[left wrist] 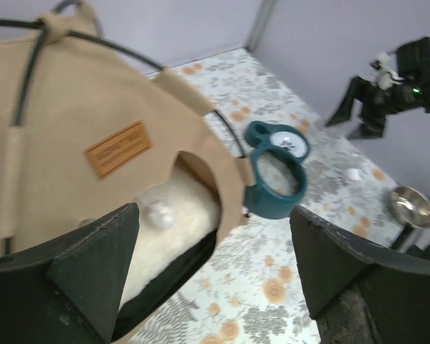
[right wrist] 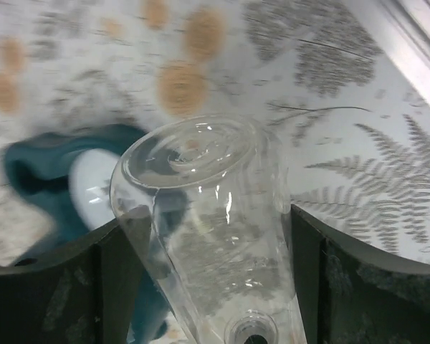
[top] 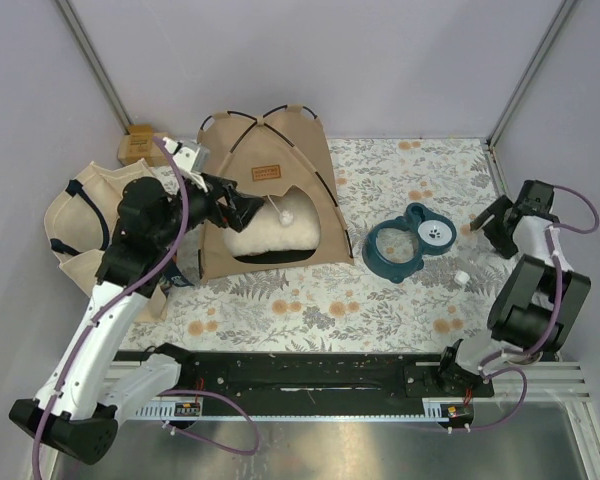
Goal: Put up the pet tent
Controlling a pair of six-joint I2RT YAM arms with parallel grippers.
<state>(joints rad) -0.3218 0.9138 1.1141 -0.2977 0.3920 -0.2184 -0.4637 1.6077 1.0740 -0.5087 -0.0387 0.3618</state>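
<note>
Pet tent [top: 302, 150] stood pitched at the back left of the table [top: 310, 300]: tan canvas, black trim, thin dark poles [left wrist: 24, 89] crossing at the top, brown label [left wrist: 118, 148] above the arched door, and a white pompom [left wrist: 158, 213] hanging in the opening. A cream fluffy pillow [top: 280, 238] lay inside it. Left gripper [left wrist: 213, 215] sat just in front of the door, jaws wide apart and holding nothing. Right gripper [right wrist: 204, 236] was at the right edge of the table, jaws set wide against both sides of a clear bottle [right wrist: 201, 186] that looked empty. The teal double feeder [top: 370, 250] lay right of the tent; its far well held a white bowl [top: 436, 232], but the near well's contents couldn't be made out. A beige tote bag [top: 80, 200] lay slumped left of the tent, contents hidden.
</note>
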